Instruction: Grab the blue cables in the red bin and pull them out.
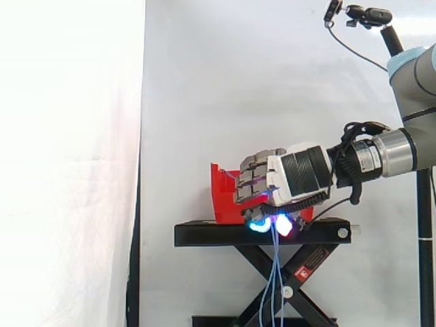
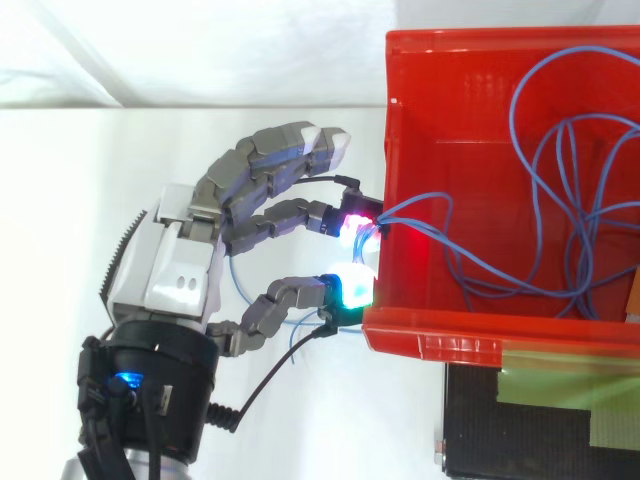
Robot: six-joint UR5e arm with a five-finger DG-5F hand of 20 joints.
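Hand (image 2: 180,270): outside the red bin's near wall, fingers curled, pads closed on a bunch of blue cables at the wall's rim.
Fingertips (image 2: 350,288): one pad glows cyan-green, the one beside it magenta-white; both sit just against the outer face of the bin wall, strands running between them.
Blue cables (image 2: 580,250): most of the length lies looped on the bin floor; several strands rise over the wall into the pinch.
Cables, side view (image 1: 274,272): loose strands hang straight down from the glowing pads, in front of the stand's crossed legs.
Red bin (image 1: 225,197): sits on top of the black stand, partly hidden behind the hand (image 1: 286,178).
Black stand (image 1: 204,235): flat top plate, scissor legs below.
Arm: enters from the side view's right edge, wrist about level.
Backdrop: white curtain (image 1: 68,136).
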